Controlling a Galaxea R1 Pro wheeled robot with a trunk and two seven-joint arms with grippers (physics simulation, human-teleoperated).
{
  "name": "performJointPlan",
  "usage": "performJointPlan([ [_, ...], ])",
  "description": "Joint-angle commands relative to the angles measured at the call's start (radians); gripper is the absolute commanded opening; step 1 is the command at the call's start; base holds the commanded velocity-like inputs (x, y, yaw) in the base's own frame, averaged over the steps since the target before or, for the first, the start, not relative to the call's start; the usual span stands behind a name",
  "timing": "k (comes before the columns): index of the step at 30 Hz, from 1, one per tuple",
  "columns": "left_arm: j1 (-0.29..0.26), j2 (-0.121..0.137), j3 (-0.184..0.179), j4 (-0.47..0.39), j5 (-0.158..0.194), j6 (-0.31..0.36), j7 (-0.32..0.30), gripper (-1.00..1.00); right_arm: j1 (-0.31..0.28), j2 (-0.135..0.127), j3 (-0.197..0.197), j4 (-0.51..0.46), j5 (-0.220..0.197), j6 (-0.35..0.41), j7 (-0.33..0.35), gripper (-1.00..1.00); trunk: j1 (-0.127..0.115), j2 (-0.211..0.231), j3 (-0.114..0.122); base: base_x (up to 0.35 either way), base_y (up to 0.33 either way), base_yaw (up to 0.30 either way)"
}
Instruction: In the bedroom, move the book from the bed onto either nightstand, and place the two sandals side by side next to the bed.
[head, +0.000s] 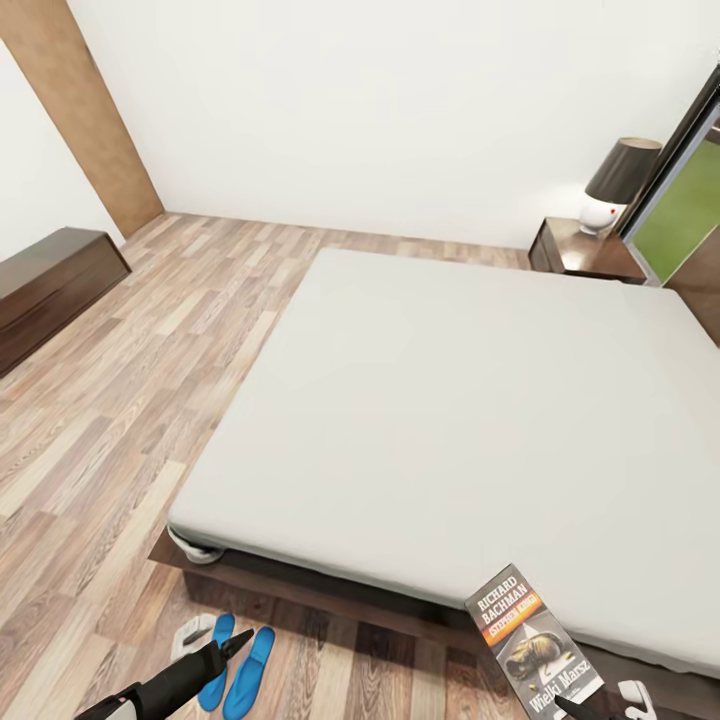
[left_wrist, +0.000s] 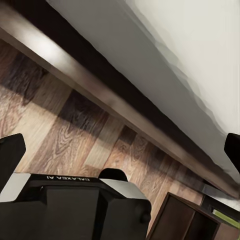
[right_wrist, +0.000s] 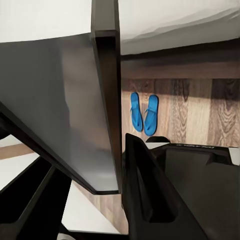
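Head view shows the thin dark paperback book with white lettering and an orange band (head: 533, 642) lifted over the near edge of the low bed's pale grey mattress (head: 440, 420), held at its lower corner by the right gripper (head: 598, 708), whose fingers are clamped on it. The two bright blue flip-flop sandals (head: 237, 668) lie side by side on the wood-plank floor (head: 120, 420) beside the bed, under the left gripper (head: 232, 645), fingers apart and empty. For a good carry, I judge the book should stay level and firmly pinched while travelling toward the small dark brown nightstand (head: 585, 252) by the black-shaded lamp (head: 618, 182), then be lowered flat onto bare top.
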Motion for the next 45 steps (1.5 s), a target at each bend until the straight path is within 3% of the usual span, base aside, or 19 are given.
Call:
performJointPlan([
  [1, -0.001, 0.000, -0.009, 0.001, 0.010, 0.002, -0.003, 1.00, 0.000, -0.001, 0.008, 0.000, -0.010, 0.009, 0.002, -1.00, 0.000, -0.001, 0.001, 0.000, 0.000, 0.000],
  [28, -0.001, -0.015, -0.010, 0.001, 0.004, -0.003, 0.015, 1.00, 0.000, 0.001, 0.010, 0.001, -0.010, 0.006, 0.000, -1.00, 0.000, -0.001, 0.044, 0.000, 0.000, 0.000],
  [31, -0.001, -0.020, -0.024, 0.001, -0.031, -0.003, 0.064, 1.00, 0.000, 0.001, 0.009, 0.001, -0.010, 0.006, -0.013, -1.00, 0.000, -0.001, 0.049, 0.000, 0.000, 0.000],
  [33, 0.000, -0.030, -0.034, 0.006, -0.080, -0.003, 0.129, 1.00, 0.000, 0.001, 0.008, 0.001, -0.010, 0.006, -0.028, -1.00, 0.000, -0.001, 0.052, 0.000, 0.000, 0.000],
  [36, 0.003, -0.066, -0.038, 0.022, -0.150, -0.004, 0.240, 1.00, 0.000, 0.001, 0.008, 0.001, -0.010, 0.006, -0.035, -1.00, 0.000, -0.001, 0.057, 0.000, 0.000, 0.000],
  [37, 0.016, -0.080, -0.039, 0.026, -0.188, -0.003, 0.303, 1.00, 0.000, 0.001, 0.008, 0.001, -0.010, 0.006, -0.037, -1.00, 0.000, -0.001, 0.058, 0.000, 0.000, 0.000],
  [39, 0.036, -0.091, -0.040, 0.028, -0.234, -0.003, 0.354, 1.00, 0.000, 0.001, 0.008, 0.001, -0.010, 0.006, -0.038, -1.00, 0.000, -0.001, 0.062, 0.000, 0.000, 0.000],
  [45, 0.052, -0.099, -0.041, 0.029, -0.276, -0.004, 0.389, 1.00, 0.000, 0.001, 0.008, 0.001, -0.010, 0.006, -0.039, -1.00, 0.000, -0.001, 0.071, 0.000, 0.000, 0.000],
])
